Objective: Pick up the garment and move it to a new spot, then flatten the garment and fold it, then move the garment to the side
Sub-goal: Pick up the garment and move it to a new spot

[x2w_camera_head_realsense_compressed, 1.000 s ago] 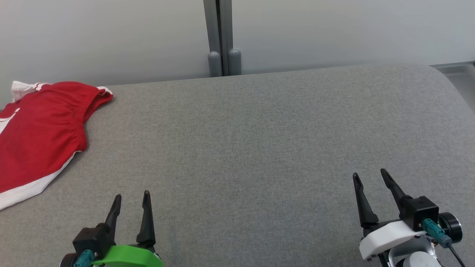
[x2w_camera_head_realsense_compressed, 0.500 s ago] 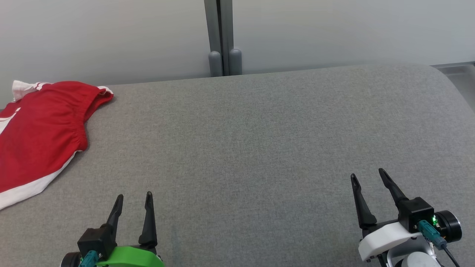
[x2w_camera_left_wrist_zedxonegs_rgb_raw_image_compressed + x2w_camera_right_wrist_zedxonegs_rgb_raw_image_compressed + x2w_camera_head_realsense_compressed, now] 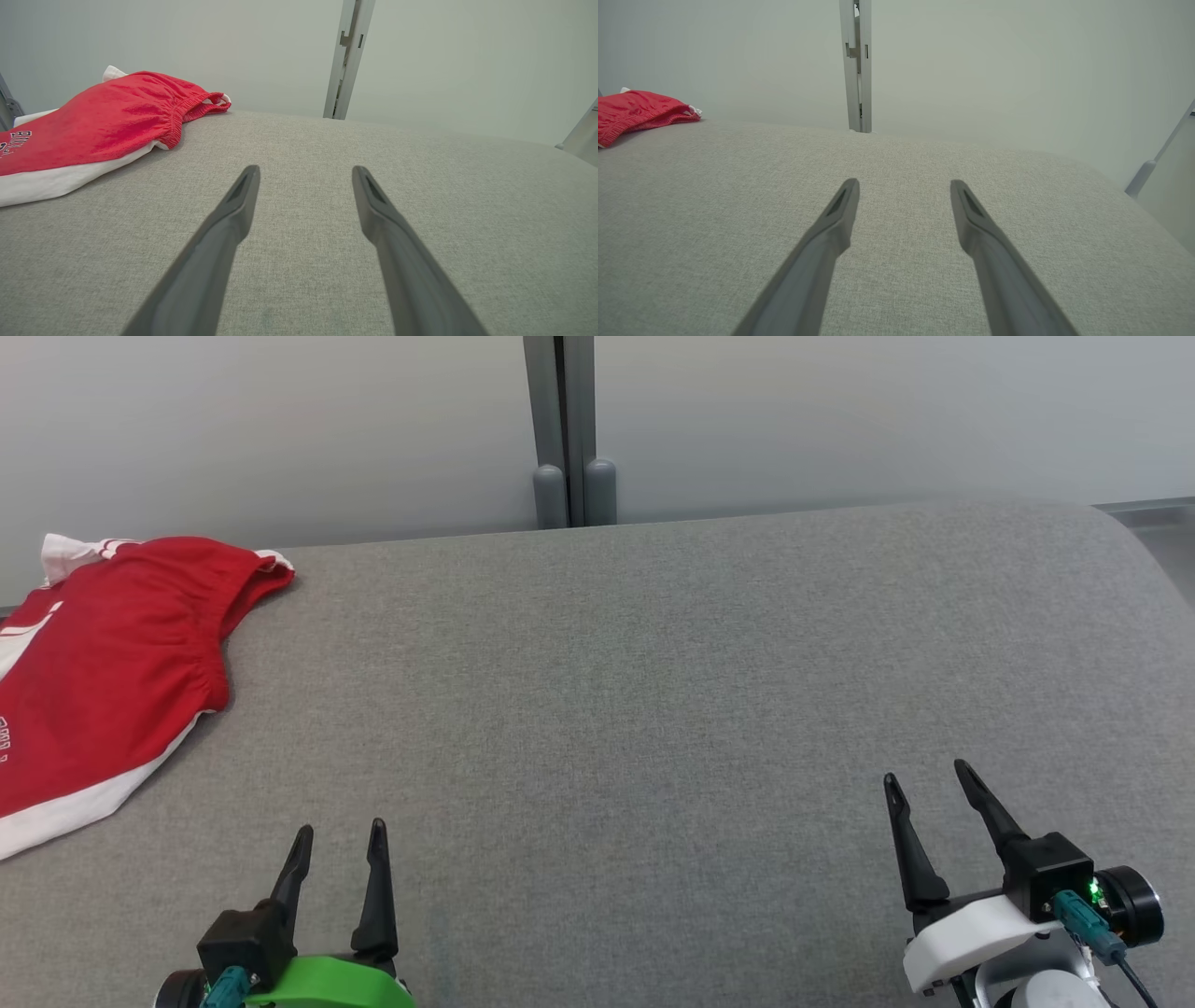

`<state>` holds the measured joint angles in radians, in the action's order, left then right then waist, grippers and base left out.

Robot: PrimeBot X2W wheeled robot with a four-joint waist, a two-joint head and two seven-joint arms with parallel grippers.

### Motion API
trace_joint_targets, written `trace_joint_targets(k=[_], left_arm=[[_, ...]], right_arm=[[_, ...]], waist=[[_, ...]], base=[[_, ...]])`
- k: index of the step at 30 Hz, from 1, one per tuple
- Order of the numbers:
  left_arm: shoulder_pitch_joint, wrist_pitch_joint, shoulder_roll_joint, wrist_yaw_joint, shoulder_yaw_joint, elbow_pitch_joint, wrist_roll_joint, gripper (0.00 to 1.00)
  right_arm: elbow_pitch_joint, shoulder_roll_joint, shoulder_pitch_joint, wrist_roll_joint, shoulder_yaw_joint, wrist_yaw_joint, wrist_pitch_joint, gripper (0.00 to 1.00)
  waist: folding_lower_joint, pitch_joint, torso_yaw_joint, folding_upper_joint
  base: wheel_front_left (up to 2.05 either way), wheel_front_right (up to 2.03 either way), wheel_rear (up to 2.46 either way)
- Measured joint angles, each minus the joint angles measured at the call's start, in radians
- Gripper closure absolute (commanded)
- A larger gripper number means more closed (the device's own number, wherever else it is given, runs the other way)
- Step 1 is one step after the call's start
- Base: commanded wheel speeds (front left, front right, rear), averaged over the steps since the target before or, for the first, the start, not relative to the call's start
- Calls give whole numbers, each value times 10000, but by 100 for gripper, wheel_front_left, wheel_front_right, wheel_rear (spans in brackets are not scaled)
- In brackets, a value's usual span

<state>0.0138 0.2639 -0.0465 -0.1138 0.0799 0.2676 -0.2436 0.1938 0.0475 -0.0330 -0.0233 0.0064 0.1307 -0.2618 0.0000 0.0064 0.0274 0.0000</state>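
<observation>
The garment is a pair of red shorts with white trim, lying at the far left of the grey padded surface, partly cut off by the head view's left edge. From the left wrist the garment lies ahead and to the left; from the right wrist the garment is far off to the left. My left gripper stands open near the front edge, empty, well short of the shorts. My right gripper is open and empty at the front right. Both pairs of fingers hover over bare fabric.
A pale wall runs behind the surface, with a grey upright post at its middle. The surface rounds off at the right end, where a grey metal ledge shows.
The whole head picture has shifted slightly right, so the camera turned a little left. The left gripper has edged slightly lower and right in that view; the right one barely moved.
</observation>
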Motion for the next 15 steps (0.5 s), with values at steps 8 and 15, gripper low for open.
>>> trace_joint_targets(k=[8,15], left_arm=[[-40,0,0,-6,150,-23,-4,0],[-37,0,-6,0,29,-29,-4,0]], right_arm=[[-52,8,157,61,-272,4,-2,0],[-42,6,167,56,-161,6,-2,0]], waist=[[0,0,634,0],[0,-16,1691,0]], base=[[0,0,0],[0,0,0]])
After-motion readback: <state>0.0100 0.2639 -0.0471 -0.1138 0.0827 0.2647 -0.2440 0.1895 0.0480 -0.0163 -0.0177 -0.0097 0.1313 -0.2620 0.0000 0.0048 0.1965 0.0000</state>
